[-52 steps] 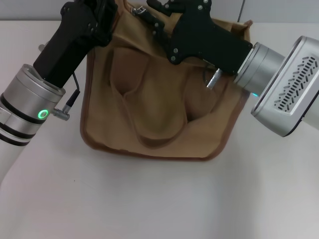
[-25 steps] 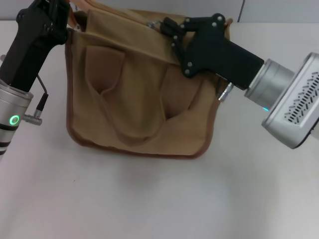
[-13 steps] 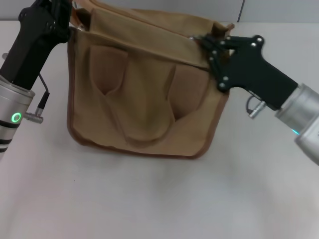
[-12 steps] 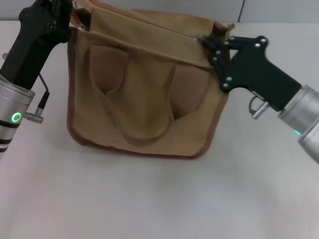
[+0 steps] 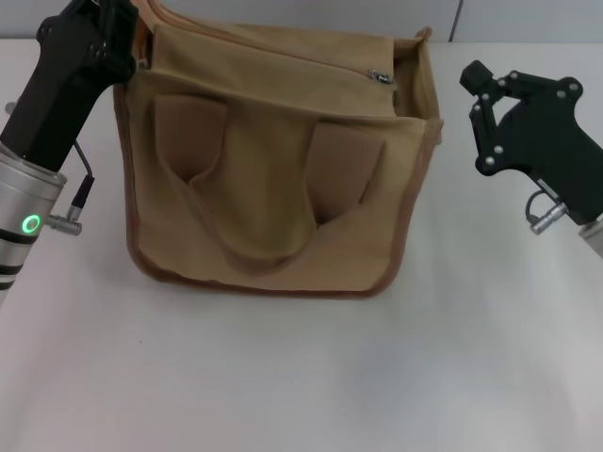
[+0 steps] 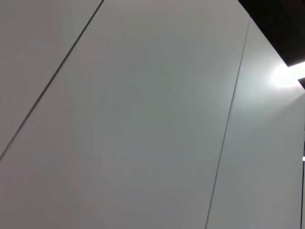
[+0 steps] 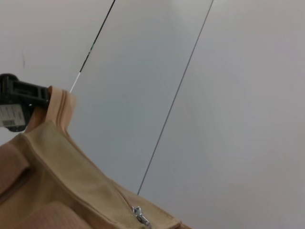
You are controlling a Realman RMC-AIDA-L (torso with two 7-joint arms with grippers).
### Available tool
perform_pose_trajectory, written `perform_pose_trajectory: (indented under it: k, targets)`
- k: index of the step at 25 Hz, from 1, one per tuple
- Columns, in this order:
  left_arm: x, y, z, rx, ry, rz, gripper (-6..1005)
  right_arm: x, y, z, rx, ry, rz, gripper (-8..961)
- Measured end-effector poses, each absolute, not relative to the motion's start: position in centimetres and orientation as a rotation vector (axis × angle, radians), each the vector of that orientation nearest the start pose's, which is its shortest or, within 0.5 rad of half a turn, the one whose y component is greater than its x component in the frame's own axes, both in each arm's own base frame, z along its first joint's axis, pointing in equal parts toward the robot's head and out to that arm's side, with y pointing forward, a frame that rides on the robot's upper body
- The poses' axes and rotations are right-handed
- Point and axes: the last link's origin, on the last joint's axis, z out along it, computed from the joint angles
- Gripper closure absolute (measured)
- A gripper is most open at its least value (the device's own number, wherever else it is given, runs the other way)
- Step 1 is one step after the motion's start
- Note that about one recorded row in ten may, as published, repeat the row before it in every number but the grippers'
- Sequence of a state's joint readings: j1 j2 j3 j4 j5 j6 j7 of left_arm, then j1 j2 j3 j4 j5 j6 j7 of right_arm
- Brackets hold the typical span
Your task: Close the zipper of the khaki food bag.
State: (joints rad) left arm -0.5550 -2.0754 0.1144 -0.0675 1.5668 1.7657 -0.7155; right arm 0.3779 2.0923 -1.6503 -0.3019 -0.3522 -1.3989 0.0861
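One khaki food bag, zipper pull at right end; right tool apart, shut; left tool unclear.

The left gripper at the bag corner is cut off; its fingers are hidden.
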Motion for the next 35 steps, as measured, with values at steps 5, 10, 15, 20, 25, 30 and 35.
perform_pose_trajectory:
  k: [5,10,15,20,25,30,35]
  targets:
    - [-24.3,31.0,0.3,-1.750,-0.482,-1.571,875,25.8,30.0,-3.3,-1.966,-0.095,0.897,920]
    - [-24.7,30.1,-0.4,-1.850,-0.477,-1.532,873,25.8,29.8,-3.0,-1.968,-0.003,0.985,835]
    - [-26.4,28.5,-0.5,-1.967,-0.468,-1.447,872,25.2,29.9,-3.0,-1.981,0.024,1.042,737]
    - [-29.5,26.2,2.1,-1.950,-0.517,-1.403,796,25.0,29.9,-3.1,-2.000,0.062,1.077,682]
    - [-33.2,23.8,5.1,-1.836,-0.590,-1.315,628,25.0,29.9,-3.2,-2.009,0.104,1.107,600]
    - [-35.2,21.7,6.2,-1.813,-0.612,-1.239,492,24.9,29.6,-3.2,-2.020,0.101,1.130,518]
    - [-35.7,19.7,6.3,-1.901,-0.603,-1.187,319,24.1,28.7,-3.8,-2.074,0.076,1.185,446]
